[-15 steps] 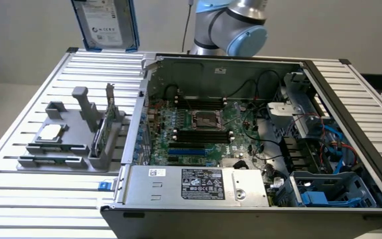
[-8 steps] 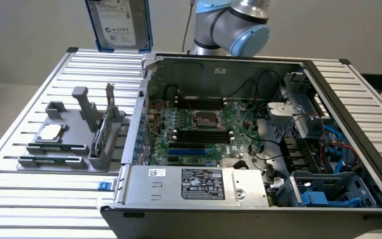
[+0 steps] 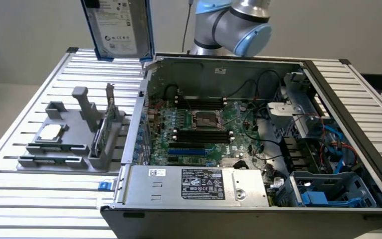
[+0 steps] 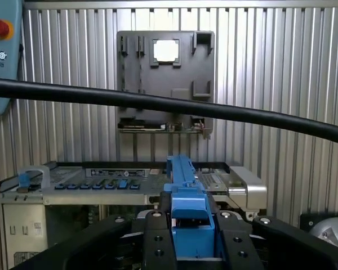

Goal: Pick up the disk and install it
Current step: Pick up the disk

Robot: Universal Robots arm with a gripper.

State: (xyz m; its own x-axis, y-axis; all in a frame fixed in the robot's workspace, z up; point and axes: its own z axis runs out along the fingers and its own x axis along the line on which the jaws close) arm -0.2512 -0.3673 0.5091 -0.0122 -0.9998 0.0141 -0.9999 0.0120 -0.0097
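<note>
Silver-grey rectangular metal disk, white label, blue plastic rails (image 3: 119, 27): clamped by black gripper (image 4: 188, 228), long axis vertical, aloft over open grey computer case (image 3: 218, 74), far corner, the exterior view's left. Blue-lined drive bay (image 3: 327, 191) near right, well apart.

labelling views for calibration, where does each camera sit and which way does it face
Exterior view: off the arm, set high, looking down into the open computer case; an arm joint and the raised disk show.
Wrist view: on the wrist, looking past the claw, shut on the disk, toward the grey fixture tray.
Shared: the disk, the tray, the case.
</note>
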